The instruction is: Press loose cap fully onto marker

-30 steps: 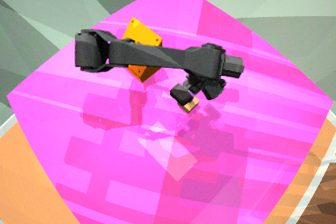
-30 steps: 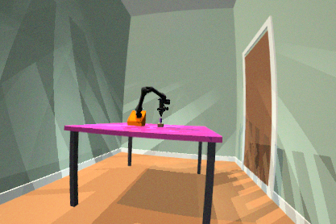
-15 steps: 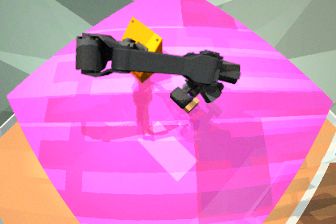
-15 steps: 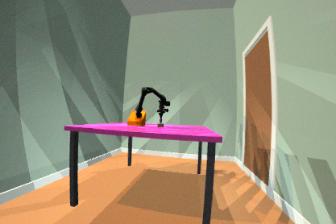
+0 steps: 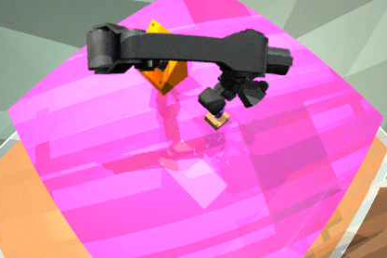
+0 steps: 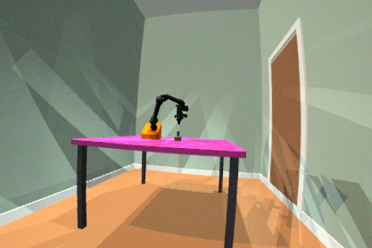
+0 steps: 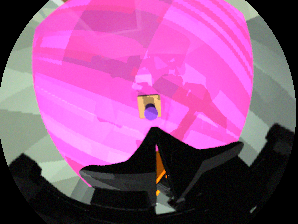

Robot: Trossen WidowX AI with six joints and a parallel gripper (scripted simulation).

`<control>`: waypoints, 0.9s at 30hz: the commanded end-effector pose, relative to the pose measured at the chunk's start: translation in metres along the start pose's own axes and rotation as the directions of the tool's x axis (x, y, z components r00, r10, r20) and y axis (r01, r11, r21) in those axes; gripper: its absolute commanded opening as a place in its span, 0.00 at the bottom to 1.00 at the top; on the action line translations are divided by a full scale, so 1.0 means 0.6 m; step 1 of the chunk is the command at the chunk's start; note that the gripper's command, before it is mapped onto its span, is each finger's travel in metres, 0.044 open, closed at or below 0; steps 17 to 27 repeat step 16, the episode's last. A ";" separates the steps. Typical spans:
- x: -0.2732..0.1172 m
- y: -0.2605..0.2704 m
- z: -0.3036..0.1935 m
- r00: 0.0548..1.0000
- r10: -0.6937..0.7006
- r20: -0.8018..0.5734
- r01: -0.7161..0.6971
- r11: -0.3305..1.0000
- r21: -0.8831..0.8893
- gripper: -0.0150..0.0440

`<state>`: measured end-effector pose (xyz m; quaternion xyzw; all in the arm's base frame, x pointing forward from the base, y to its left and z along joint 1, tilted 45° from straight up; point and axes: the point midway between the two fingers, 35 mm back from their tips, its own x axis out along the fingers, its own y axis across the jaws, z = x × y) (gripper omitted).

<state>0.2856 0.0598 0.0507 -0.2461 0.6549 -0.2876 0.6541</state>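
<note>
"What is on the table?"

"A pink table [image 5: 126, 209] [image 6: 166, 146] [image 7: 100, 75] bears a small tan block [image 5: 214, 122] [image 6: 177, 139] [image 7: 142, 102]. A purple cap [image 5: 221, 112] [image 6: 177, 133] [image 7: 151, 113] sits above the block, at the upper end of what stands upright in it. Whether it is pressed fully on, I cannot tell."

"And the arm?"

"The black arm [image 5: 173, 46] [image 6: 158, 107] rises from an orange base [image 5: 163, 89] [image 6: 148, 135], left of the block in the side view, and arches over to the right."

"The fingers?"

"The gripper [image 6: 179, 123] [image 7: 153, 129] points down, its fingers clenched together with nothing between them. In the side view its tips hang above the cap, apart from it."

"Anything around?"

"Green walls [image 6: 197, 67], and a brown door [image 6: 286, 116] at the right."
</note>
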 end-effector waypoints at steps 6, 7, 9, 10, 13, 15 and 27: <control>-0.035 -0.003 -0.004 1.000 0.001 -0.008 -0.001 1.000 0.007 0.39; -0.035 -0.003 -0.004 1.000 0.001 -0.008 -0.001 1.000 0.007 0.43; -0.035 -0.003 -0.004 1.000 0.001 -0.008 -0.001 1.000 0.007 0.52; -0.035 -0.003 -0.004 1.000 0.001 -0.008 -0.001 1.000 0.007 0.57; -0.035 -0.003 -0.004 1.000 0.001 -0.008 -0.001 1.000 0.007 0.70; -0.035 -0.003 -0.004 1.000 0.001 -0.008 -0.001 1.000 0.007 0.79; -0.035 -0.003 -0.004 1.000 0.001 -0.008 -0.001 1.000 0.007 0.83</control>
